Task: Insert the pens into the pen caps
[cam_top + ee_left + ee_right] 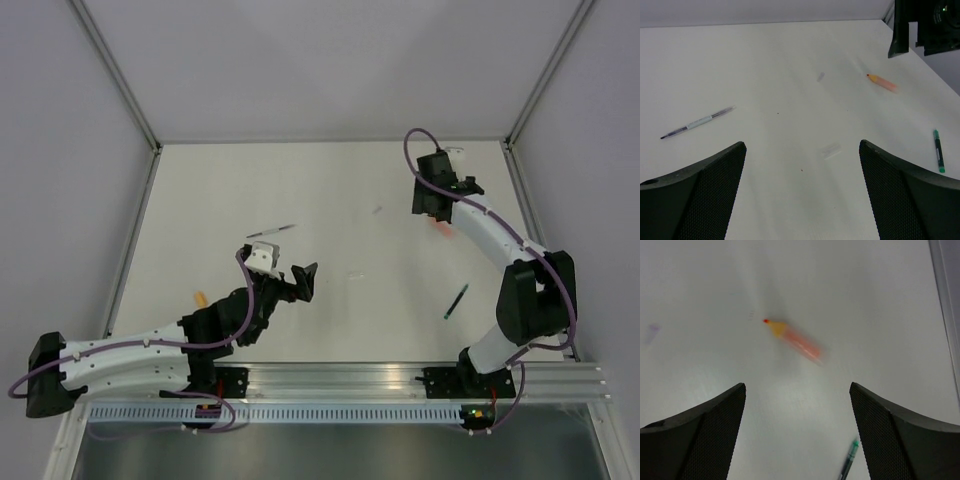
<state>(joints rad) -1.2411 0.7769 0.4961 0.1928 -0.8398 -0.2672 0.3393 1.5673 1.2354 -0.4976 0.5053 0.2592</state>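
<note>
Pale band on silver-grey pen (697, 121): print too small for you to read. Pen lies left of tabletop centre. Pink-orange marker (792, 338), blurred, yellow collar, red tip, toward far right corner, below right gripper (797, 387). Green pen (938, 151) near right edge. Grey cap (820, 76) mid-tabletop. Yellow-orange cap (200, 298) by left edge. Left gripper (802, 147) and right gripper: your fingers spread wide, holding nothing.

A bare white table (330, 200) stands enclosed by pale grey wall panels (330, 60) and aluminium posts (112, 70), with a metal rail (350, 378) along its near edge.
</note>
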